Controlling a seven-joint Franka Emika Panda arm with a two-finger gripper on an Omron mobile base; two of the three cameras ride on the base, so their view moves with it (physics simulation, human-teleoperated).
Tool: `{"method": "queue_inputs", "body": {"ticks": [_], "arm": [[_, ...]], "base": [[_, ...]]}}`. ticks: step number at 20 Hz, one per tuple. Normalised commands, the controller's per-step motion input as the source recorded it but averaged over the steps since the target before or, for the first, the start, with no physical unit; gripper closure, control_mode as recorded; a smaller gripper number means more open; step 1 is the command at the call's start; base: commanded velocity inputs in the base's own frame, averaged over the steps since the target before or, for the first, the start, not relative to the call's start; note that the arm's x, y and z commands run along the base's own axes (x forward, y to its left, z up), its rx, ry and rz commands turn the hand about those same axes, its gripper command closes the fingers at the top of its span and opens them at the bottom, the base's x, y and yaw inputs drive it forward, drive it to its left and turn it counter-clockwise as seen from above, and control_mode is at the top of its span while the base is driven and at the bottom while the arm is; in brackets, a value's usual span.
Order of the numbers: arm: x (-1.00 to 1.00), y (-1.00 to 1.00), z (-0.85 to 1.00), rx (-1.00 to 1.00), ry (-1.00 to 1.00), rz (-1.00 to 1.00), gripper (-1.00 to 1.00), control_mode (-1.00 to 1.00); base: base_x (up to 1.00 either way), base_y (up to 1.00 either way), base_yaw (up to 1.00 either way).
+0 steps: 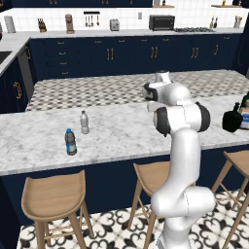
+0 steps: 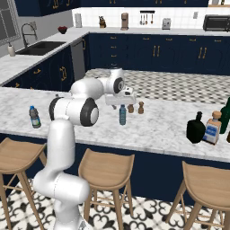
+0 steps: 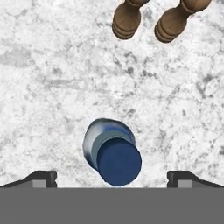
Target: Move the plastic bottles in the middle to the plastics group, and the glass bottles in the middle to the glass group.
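Looking straight down in the hand view, the spread, empty fingers [image 3: 112, 179] straddle the blue plastic bottle [image 3: 114, 155], which stands upright on the marble worktop [image 3: 52, 87] with its long axis pointing up at the camera and its blue cap between the two tips, so the coming grasp looks like a plain descent. The two brown shakers [image 3: 127, 19] stand beyond it. The square glass bottle [image 2: 212, 128] carries a pale label with a blue patch, too small to read.

White arm bent forward from base, elbow high, wrist pointing down; end effector [image 3: 112, 177] wide open, fingertips [image 3: 43, 177] spread apart, nothing held.
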Motion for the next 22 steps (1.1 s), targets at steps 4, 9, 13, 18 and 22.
{"method": "queue_inputs", "body": {"ticks": [4,9,13,18,22], "arm": [[0.07,-0.01,-0.01,0.0,0.0,0.0,-1.0,-1.0],[0.1,0.0,-0.01,0.0,0.0,0.0,-1.0,-1.0],[0.12,0.0,-0.01,0.0,0.0,0.01,-1.0,-1.0],[0.12,0.0,-0.04,0.0,0.0,0.03,-1.0,-1.0],[0.09,-0.02,-0.06,0.0,0.0,0.03,-1.0,-1.0]], "base": [[0.0,0.0,0.0],[0.0,0.0,0.0],[0.0,0.0,0.0],[0.0,0.0,0.0],[0.0,0.0,0.0]]}}
